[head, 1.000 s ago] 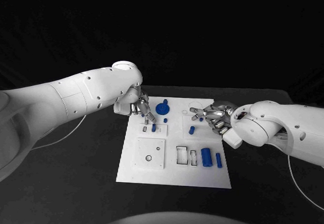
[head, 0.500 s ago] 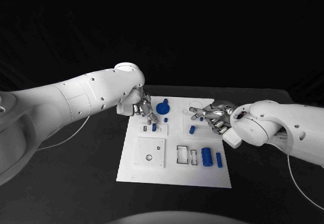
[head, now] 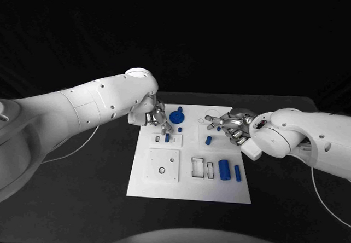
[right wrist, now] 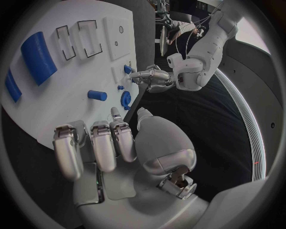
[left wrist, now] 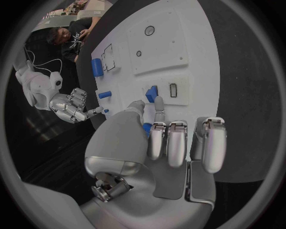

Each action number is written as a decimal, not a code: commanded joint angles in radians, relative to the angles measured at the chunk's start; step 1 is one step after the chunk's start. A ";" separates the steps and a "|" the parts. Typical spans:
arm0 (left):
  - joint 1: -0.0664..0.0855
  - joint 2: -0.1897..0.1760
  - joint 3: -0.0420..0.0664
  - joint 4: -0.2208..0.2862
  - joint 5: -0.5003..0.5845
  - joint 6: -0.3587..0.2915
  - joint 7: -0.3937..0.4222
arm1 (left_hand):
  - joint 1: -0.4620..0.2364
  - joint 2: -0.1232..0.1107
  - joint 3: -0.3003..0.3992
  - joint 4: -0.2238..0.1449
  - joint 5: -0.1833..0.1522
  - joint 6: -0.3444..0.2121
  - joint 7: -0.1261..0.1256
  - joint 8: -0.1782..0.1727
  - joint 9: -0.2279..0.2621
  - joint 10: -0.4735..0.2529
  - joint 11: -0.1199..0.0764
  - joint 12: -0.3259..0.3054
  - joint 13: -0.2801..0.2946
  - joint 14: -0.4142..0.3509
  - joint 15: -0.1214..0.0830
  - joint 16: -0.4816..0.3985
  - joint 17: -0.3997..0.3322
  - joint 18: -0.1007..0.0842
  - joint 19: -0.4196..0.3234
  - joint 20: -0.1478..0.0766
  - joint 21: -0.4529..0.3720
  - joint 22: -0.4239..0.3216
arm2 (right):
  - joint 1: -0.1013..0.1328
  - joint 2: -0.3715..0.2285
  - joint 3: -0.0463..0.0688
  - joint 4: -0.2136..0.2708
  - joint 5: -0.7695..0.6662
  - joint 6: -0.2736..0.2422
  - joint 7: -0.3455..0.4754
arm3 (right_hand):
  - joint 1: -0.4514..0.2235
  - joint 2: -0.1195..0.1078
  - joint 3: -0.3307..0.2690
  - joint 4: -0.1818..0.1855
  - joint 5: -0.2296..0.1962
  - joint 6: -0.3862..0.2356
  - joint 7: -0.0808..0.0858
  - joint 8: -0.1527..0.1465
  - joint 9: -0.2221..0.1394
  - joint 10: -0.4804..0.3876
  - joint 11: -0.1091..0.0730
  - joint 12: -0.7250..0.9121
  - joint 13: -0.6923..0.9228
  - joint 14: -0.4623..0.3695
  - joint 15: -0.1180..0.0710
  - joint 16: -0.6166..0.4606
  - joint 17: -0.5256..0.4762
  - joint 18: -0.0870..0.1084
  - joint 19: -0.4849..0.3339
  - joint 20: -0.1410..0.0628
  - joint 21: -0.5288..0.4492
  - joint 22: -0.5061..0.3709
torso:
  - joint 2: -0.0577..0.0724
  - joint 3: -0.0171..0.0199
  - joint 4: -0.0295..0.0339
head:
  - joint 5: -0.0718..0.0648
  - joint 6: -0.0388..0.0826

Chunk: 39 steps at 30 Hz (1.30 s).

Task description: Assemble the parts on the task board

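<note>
Place: robotics lab, looking staged for testing.
Backdrop: black cloth hanging behind the left hand.
Surface: black table lying under both hands, carrying a white task board.

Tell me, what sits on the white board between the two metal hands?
In the head view, between the left hand and right hand lie a round blue gear-like part and a small blue peg, on the task board.

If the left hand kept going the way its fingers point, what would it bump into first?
Probably the small upright blue part on the task board. The left hand has its fingers aimed at it, just short. Depth is hard to judge, so it might touch the board first.
</note>
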 commanded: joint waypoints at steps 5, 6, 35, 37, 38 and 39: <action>-0.001 0.006 0.000 0.000 0.010 0.004 0.006 | 0.001 0.006 0.000 0.002 -0.007 -0.005 -0.003 -0.007 -0.002 0.102 -0.002 0.003 0.263 0.108 -0.002 0.003 0.263 -0.015 0.105 0.000 0.002 0.263 | 0.000 0.003 0.000 -0.001 -0.002 0.012 0.001 | 0.001 0.006 -0.006 0.002 -0.004 -0.007 0.007 0.004 0.002 0.105 0.008 0.004 0.263 0.106 0.008 0.004 0.263 -0.007 0.105 0.004 0.004 0.263 | 0.000 -0.0001 -0.0005 | 0.000 0.000; -0.001 0.006 0.000 -0.001 0.010 0.005 0.005 | 0.003 0.005 0.001 0.001 -0.008 -0.005 -0.003 -0.007 -0.002 0.102 -0.002 0.003 0.263 0.108 -0.002 0.003 0.263 -0.015 0.105 0.000 0.002 0.263 | 0.000 0.003 0.000 -0.001 -0.002 0.012 0.001 | 0.001 0.006 -0.006 0.002 -0.004 -0.007 0.007 0.004 0.002 0.105 0.008 0.004 0.263 0.106 0.008 0.004 0.263 -0.007 0.105 0.004 0.004 0.263 | 0.001 0.0000 -0.0001 | -0.001 0.001; -0.005 0.014 -0.001 -0.002 0.011 0.024 -0.032 | 0.043 0.014 0.017 -0.001 -0.010 -0.004 -0.005 -0.013 -0.004 0.102 -0.004 0.003 0.263 0.108 -0.002 0.003 0.263 -0.015 0.105 0.001 0.002 0.263 | 0.000 0.000 0.000 0.002 -0.002 0.011 -0.002 | 0.001 0.007 -0.008 0.002 -0.004 -0.009 0.007 0.005 0.001 0.105 0.008 0.004 0.263 0.106 0.008 0.004 0.263 -0.007 0.105 0.004 0.004 0.263 | 0.001 0.0001 0.0004 | -0.011 -0.007; -0.005 0.014 -0.001 -0.003 0.011 0.026 -0.034 | 0.046 0.015 0.018 -0.001 -0.010 -0.004 -0.005 -0.013 -0.004 0.102 -0.004 0.003 0.263 0.108 -0.002 0.003 0.263 -0.015 0.105 0.001 0.002 0.263 | 0.000 0.000 0.000 0.003 -0.002 0.010 -0.002 | 0.001 0.007 -0.008 0.002 -0.004 -0.009 0.007 0.005 0.001 0.105 0.008 0.004 0.263 0.106 0.008 0.004 0.263 -0.007 0.105 0.004 0.004 0.263 | 0.001 0.0011 0.0000 | -0.009 -0.008; -0.005 0.014 -0.001 -0.003 0.011 0.028 -0.034 | 0.051 0.015 0.020 -0.002 -0.010 -0.004 -0.005 -0.014 -0.005 0.102 -0.004 0.003 0.263 0.108 -0.002 0.003 0.263 -0.015 0.105 0.001 0.002 0.263 | 0.000 0.000 0.000 0.003 -0.002 0.010 -0.002 | 0.001 0.007 -0.008 0.002 -0.004 -0.009 0.007 0.005 0.001 0.105 0.008 0.004 0.263 0.106 0.008 0.004 0.263 -0.007 0.105 0.004 0.004 0.263 | 0.001 0.0013 0.0000 | -0.008 -0.008; -0.005 0.014 -0.001 -0.003 0.012 0.030 -0.035 | 0.056 0.015 0.022 -0.002 -0.009 -0.004 -0.005 -0.014 -0.005 0.102 -0.004 0.003 0.263 0.108 -0.002 0.003 0.263 -0.015 0.105 0.001 0.002 0.263 | 0.000 0.000 0.000 0.004 -0.002 0.010 -0.002 | 0.001 0.007 -0.008 0.002 -0.004 -0.009 0.007 0.005 0.001 0.105 0.008 0.004 0.263 0.106 0.008 0.004 0.263 -0.007 0.105 0.004 0.004 0.263 | 0.001 0.0010 0.0004 | -0.007 -0.008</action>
